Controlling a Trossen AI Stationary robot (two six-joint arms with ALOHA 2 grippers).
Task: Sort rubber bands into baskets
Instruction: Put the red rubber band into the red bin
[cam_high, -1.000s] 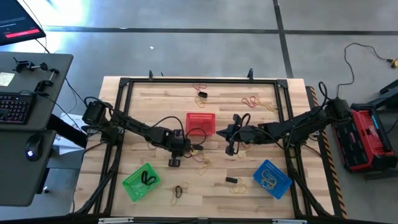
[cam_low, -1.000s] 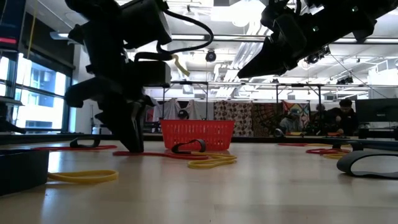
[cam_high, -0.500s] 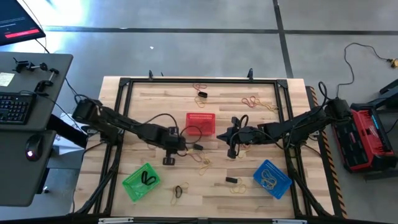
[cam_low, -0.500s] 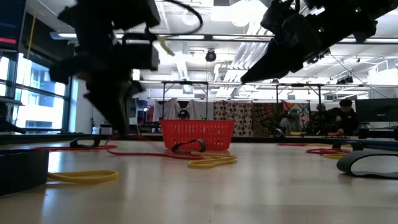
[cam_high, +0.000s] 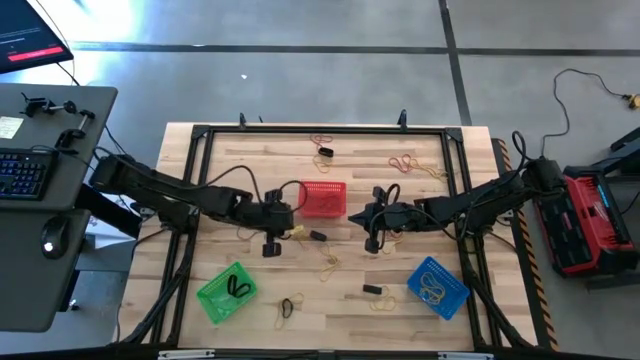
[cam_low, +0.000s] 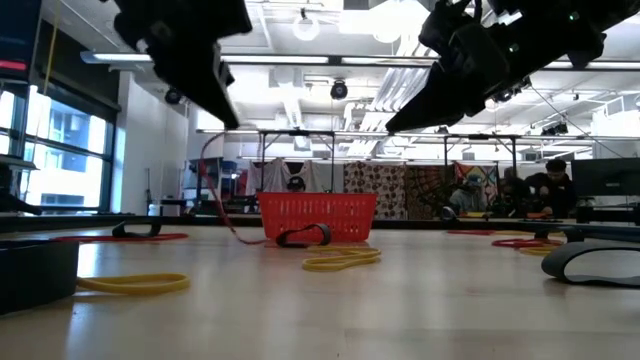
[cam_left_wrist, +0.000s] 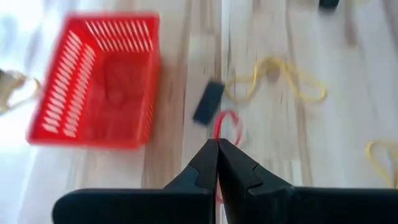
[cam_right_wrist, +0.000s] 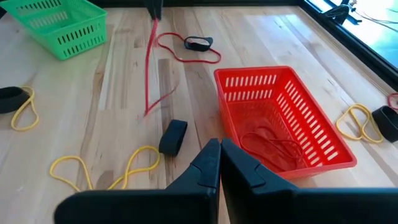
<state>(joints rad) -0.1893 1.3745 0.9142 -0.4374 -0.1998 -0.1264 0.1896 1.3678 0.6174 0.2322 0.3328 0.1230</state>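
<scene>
High view: my left claw (cam_high: 270, 247) hangs over the surface (cam_high: 470, 170) just in front of the red basket (cam_high: 322, 198), fingers pressed together. My right claw (cam_high: 372, 240) waits right of that basket, also shut, with nothing visibly in it. The green basket (cam_high: 228, 290) sits at the near left with a black band inside; the blue basket (cam_high: 437, 286) sits at the near right with bands inside. Loose bands lie scattered between them and along the far edge.

Low view: the left claw (cam_low: 222, 112) is raised clear of the surface, and a thin red band (cam_low: 212, 190) trails down from it, its lower end touching the wood beside the red basket (cam_low: 317, 216). It drapes limp, so I judge it very light, soft and stretchy, likely to swing or snag.

Left wrist view: the fingers (cam_left_wrist: 206, 167) are pinched on one strand of the red band (cam_left_wrist: 227, 126), and the rest of the loop dangles free. A black band (cam_left_wrist: 208, 102) and a yellow band (cam_left_wrist: 275, 81) lie beside it on the wood.

Right wrist view: the red band (cam_right_wrist: 151, 68) hangs as a long strand with slack on the wood. I judge a pinch on a single strand enough; the bands lie flat, so the fingertips must meet at the wood to catch one.
</scene>
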